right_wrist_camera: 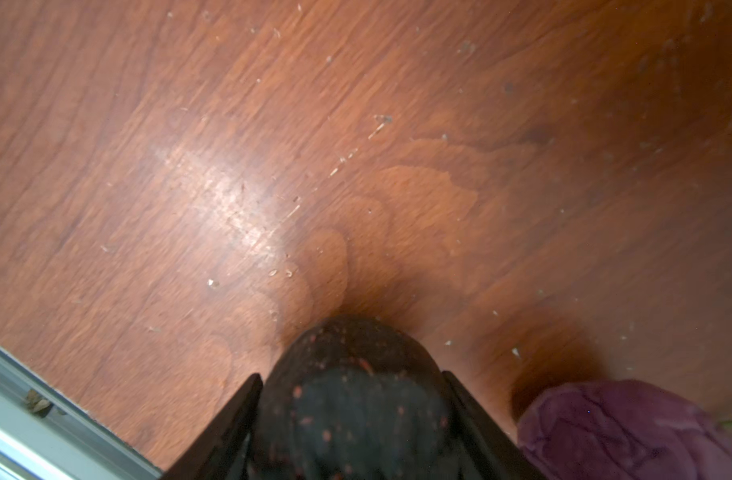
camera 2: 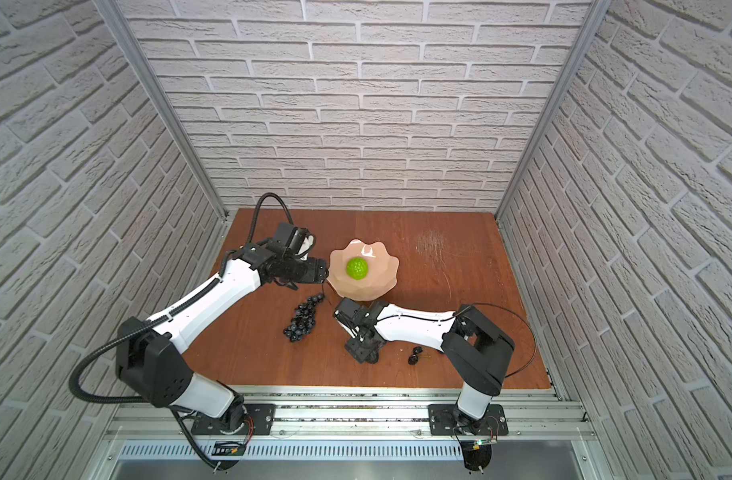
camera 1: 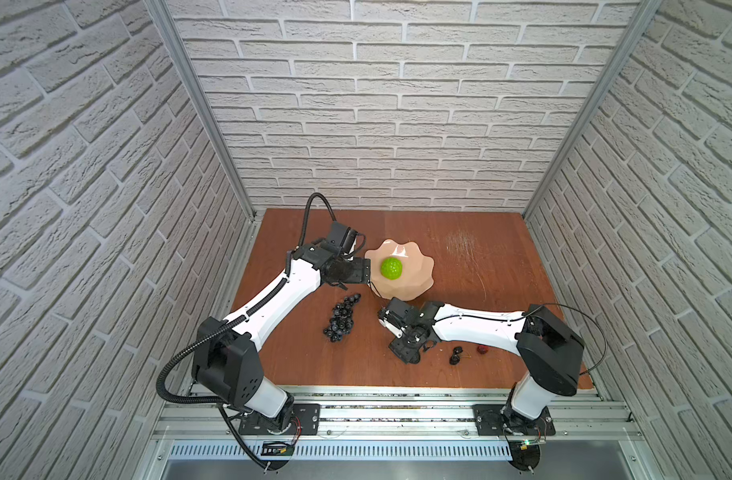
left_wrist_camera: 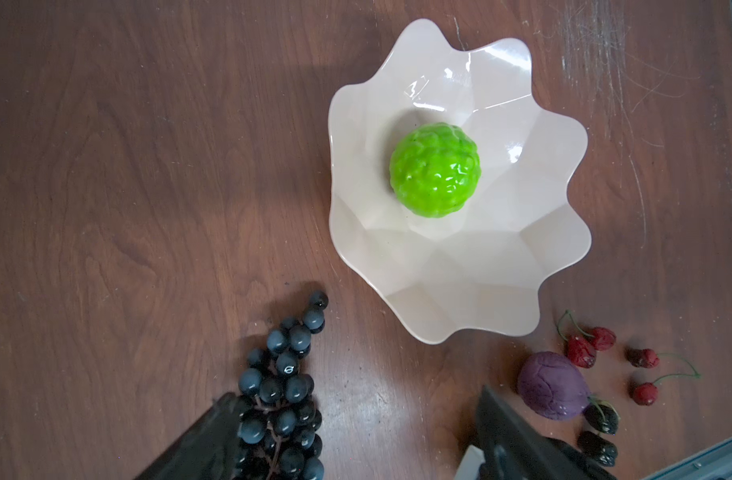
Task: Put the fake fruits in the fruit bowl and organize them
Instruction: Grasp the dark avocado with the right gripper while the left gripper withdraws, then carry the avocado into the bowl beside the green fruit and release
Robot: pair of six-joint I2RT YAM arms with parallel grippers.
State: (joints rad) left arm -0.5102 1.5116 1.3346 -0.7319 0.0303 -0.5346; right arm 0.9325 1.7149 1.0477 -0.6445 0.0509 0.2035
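Right claw (right_wrist_camera: 351,375) is clamped on the black avocado (right_wrist_camera: 356,415), dull skin with reddish specks, wrinkly purple fruit (right_wrist_camera: 622,432) just beside it; left claw (left_wrist_camera: 356,395) is spread apart.

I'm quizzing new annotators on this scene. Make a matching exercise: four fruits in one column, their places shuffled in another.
1 lime-green ball
2 grape bunch
3 black avocado
4 purple fruit

A in the right gripper
B on the table beside red cherries
C in the fruit bowl
D on the table, front-left of the fruit bowl

Pairs: 1-C, 2-D, 3-A, 4-B
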